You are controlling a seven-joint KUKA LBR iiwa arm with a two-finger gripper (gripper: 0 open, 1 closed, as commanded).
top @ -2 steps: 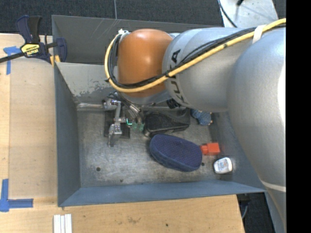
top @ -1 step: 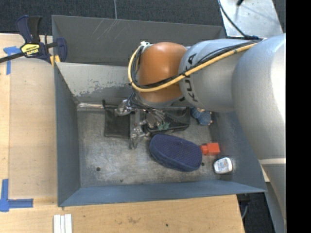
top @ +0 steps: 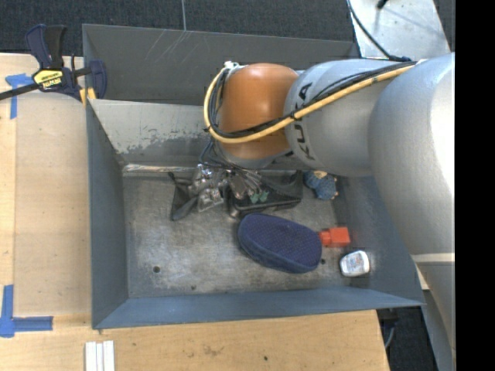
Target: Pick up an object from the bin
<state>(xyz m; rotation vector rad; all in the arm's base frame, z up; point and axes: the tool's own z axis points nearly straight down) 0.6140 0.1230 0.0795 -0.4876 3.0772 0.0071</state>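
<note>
Dark-blue mesh pad (top: pixel 278 242), near my fingers (top: pixel 203 185), looks light, soft and grippy, best pinched across its narrow middle; whether they stand apart or together I cannot tell.

Robotics lab, prob. test rig: big KUKA arm (top: pixel 348 130) w/ yellow cable (top: pixel 340 91) over grey metal bin (top: pixel 104 207).

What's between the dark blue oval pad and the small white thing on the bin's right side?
A small orange-red block, beside the pad's right end, in the camera view.
</note>
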